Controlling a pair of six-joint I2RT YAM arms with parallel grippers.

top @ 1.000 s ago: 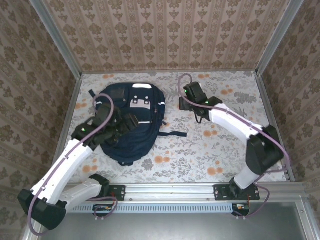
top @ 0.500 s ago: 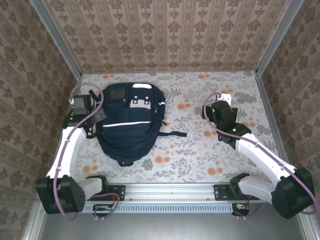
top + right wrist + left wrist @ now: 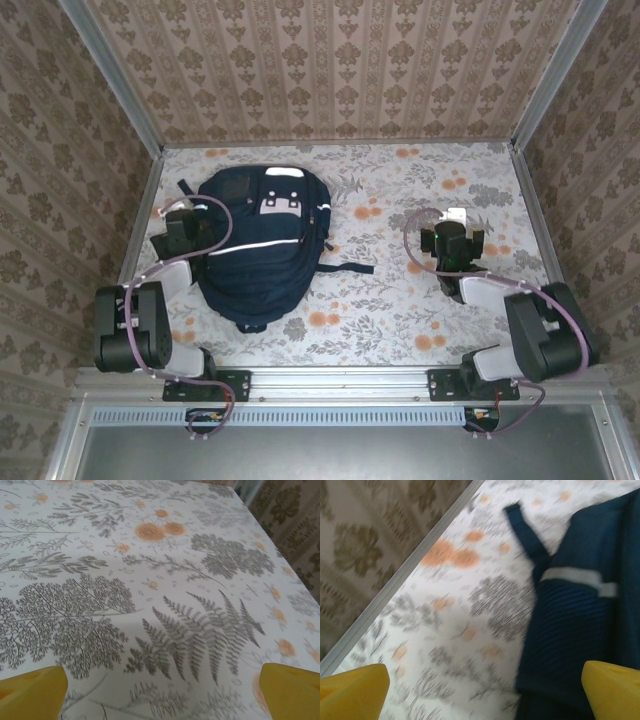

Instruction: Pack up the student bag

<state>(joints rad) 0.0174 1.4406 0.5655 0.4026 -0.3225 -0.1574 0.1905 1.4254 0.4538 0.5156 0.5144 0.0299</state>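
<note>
The student bag (image 3: 262, 245) is a dark navy backpack with a thin white stripe, lying flat on the left half of the floral table. My left gripper (image 3: 182, 218) hovers at its left edge, open and empty. In the left wrist view the bag (image 3: 580, 630) fills the right side, with its stripe (image 3: 580, 576) and a dark strap (image 3: 522, 527). The left gripper (image 3: 482, 700) has its yellow fingertips (image 3: 350, 690) wide apart over the bag's left edge and the cloth beside it. My right gripper (image 3: 452, 230) is open over the right half of the table, away from the bag. Its yellow fingertips (image 3: 292, 690) are spread and the right gripper (image 3: 162, 695) holds nothing.
A dark strap (image 3: 345, 267) trails right from the bag onto the cloth. Patterned walls with metal corner posts (image 3: 140, 210) close in the table on three sides. The wall's metal base edge (image 3: 395, 582) runs close to my left gripper. Both arms are folded back near their bases.
The right arm has pulled back toward its base. The left gripper left the top of the bag for its left side. The right gripper moved from beside the bag to the right half and opened wider.
</note>
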